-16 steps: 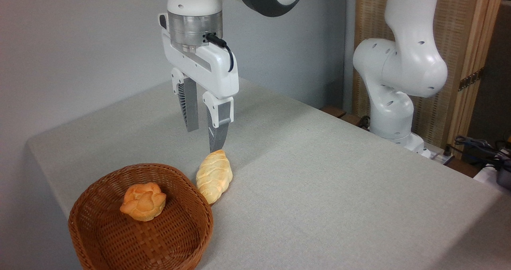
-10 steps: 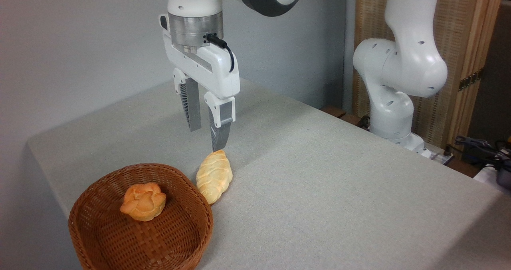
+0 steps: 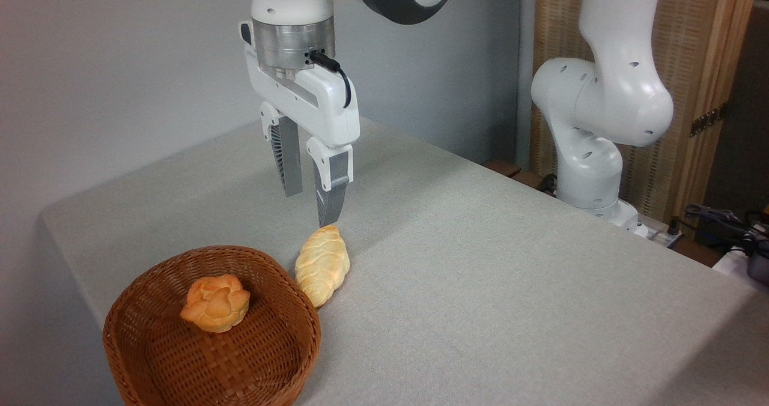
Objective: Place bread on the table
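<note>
the arm reaches straight down, its empty gripper [image 3: 310, 208] with fingers spread hanging above the braided loaf [image 3: 322, 264], while the bread [image 3: 215, 302] sits in the basket [image 3: 150, 358] on the table [image 3: 510, 274].

A plain pale grey wall [image 3: 120, 63] fills the space behind and to the left of the hand [image 3: 309, 205], smooth and bare, lit evenly with a soft pinkish cast at its upper edge. Well to the right of the hand stands a folding screen [image 3: 691, 81] of woven straw-coloured panels in light wooden frames, joined by a small metal hinge [image 3: 709, 119]. Low at the far right, past the grey cloth-covered counter [image 3: 510, 286], lies a tangle of dark cables [image 3: 727, 223]. The light is diffuse, casting faint shadows.
</note>
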